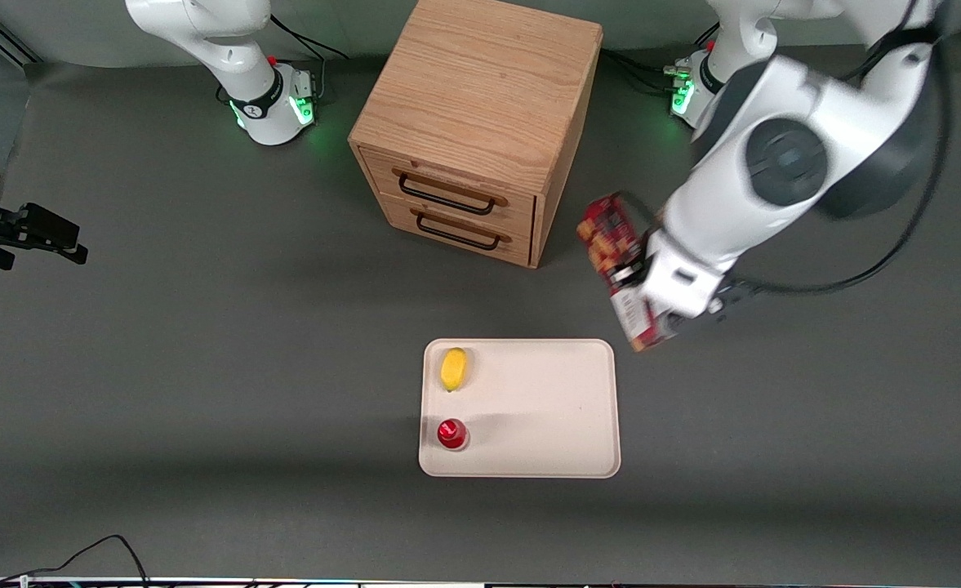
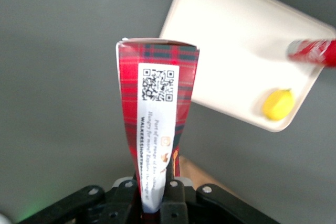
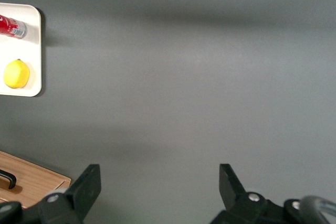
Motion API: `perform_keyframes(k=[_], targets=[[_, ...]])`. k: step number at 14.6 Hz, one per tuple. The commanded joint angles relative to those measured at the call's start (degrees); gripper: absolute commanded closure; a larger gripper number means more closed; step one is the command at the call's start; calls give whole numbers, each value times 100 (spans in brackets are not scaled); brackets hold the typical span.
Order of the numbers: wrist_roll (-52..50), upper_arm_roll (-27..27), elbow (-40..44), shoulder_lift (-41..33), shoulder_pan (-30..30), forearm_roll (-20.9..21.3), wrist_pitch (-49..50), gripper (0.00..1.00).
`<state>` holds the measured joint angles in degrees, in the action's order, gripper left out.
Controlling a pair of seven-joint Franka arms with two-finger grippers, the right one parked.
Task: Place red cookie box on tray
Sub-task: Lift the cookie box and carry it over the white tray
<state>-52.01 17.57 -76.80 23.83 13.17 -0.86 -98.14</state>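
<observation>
The red cookie box (image 1: 617, 269) is a long dark-red box with white label patches. My left gripper (image 1: 658, 304) is shut on it and holds it in the air, tilted, above the mat just off the tray's corner on the working arm's side, farther from the front camera than the tray. In the left wrist view the box (image 2: 155, 114) stands up from between my fingers (image 2: 176, 195), QR label showing. The cream tray (image 1: 553, 408) lies flat on the mat and also shows in the left wrist view (image 2: 231, 51).
A yellow lemon (image 1: 453, 368) and a small red can (image 1: 452, 434) sit on the tray at its side toward the parked arm. A wooden two-drawer cabinet (image 1: 480, 122) stands farther from the front camera, drawers shut. A cable (image 1: 88, 555) lies near the front edge.
</observation>
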Motion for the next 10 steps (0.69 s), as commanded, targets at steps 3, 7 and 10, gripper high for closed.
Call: perform_keyframes(k=[3, 7, 10], targets=[[-126, -17, 1027, 1246, 115, 681, -713, 100], [-2, -17, 309, 1476, 141, 1096, -2038, 100], [-2, -43, -447, 1529, 168, 1534, -2988, 100]])
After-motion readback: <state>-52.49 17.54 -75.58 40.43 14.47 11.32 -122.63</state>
